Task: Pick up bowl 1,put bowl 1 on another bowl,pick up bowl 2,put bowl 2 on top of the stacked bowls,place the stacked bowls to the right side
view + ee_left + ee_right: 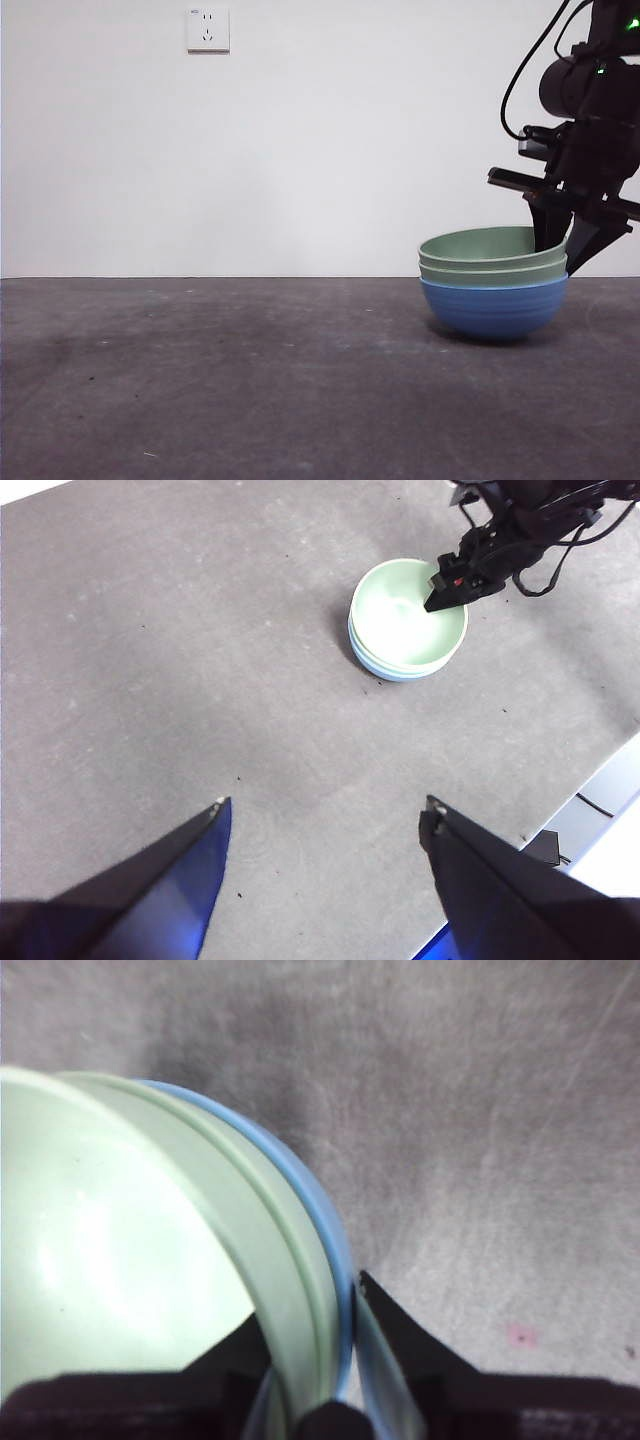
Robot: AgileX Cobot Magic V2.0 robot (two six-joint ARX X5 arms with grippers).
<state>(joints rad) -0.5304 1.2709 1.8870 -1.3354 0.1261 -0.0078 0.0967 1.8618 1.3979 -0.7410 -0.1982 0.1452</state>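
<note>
The stacked bowls (493,285), two pale green nested in blue, are pinched at the rim by the right gripper (566,243); the left gripper (325,815) is held spread.

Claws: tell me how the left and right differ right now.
The right claw straddles the rim of the stacked bowls, one jaw inside and one outside; the left claw holds nothing. The right is down at the stack; the left hangs open above the table, well away from the stack. Both have two black jaws.

the stacked bowls (493,285), two pale green nested in a blue one, sit upright on the counter, their rim between the right tool's (568,245) jaws.
</note>
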